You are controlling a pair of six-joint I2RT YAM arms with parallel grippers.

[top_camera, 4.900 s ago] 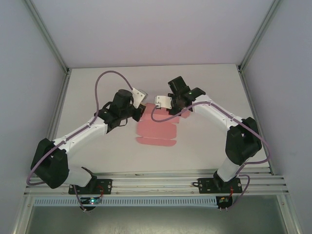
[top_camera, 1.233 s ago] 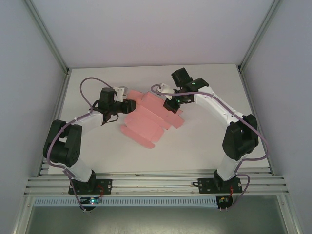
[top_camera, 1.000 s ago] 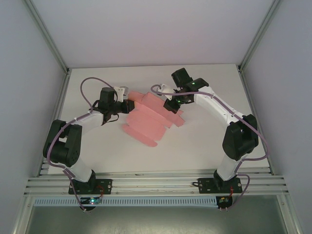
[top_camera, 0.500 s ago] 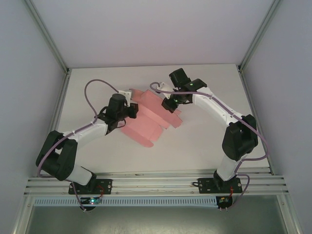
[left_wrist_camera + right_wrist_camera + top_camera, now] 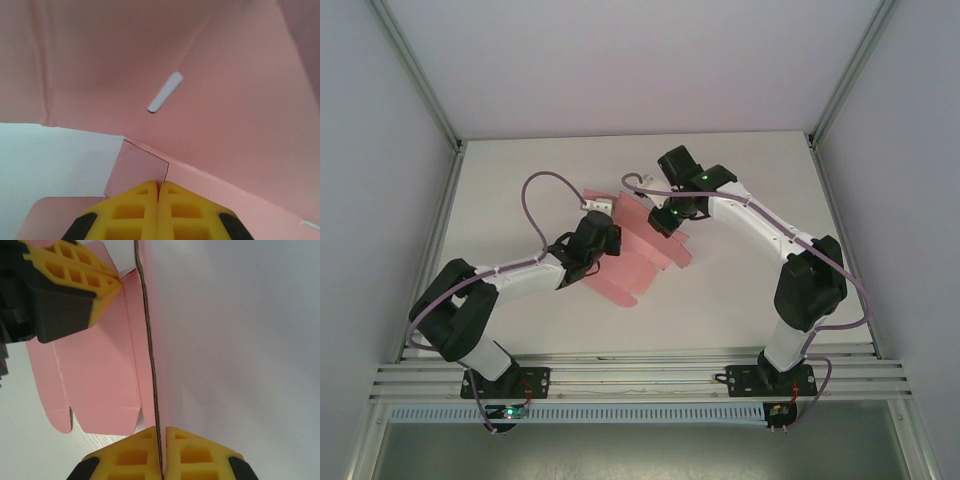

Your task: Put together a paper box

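The paper box (image 5: pixel 642 258), a thin pink die-cut card sheet with flaps and tabs, hangs between the two arms over the white desk (image 5: pixel 510 180). The left gripper (image 5: pixel 158 189) has its yellow fingers pressed together on a small square flap (image 5: pixel 137 170) at the border of the sheet, directly in front of its tips. Beyond this flap a large pink panel rises, with a narrow slot (image 5: pixel 165 92) cut in it. The right gripper (image 5: pixel 161 434) is closed on the thin edge of another panel, which runs straight away from its fingertips. To the upper left of it, the tip of the left gripper touches the same sheet.
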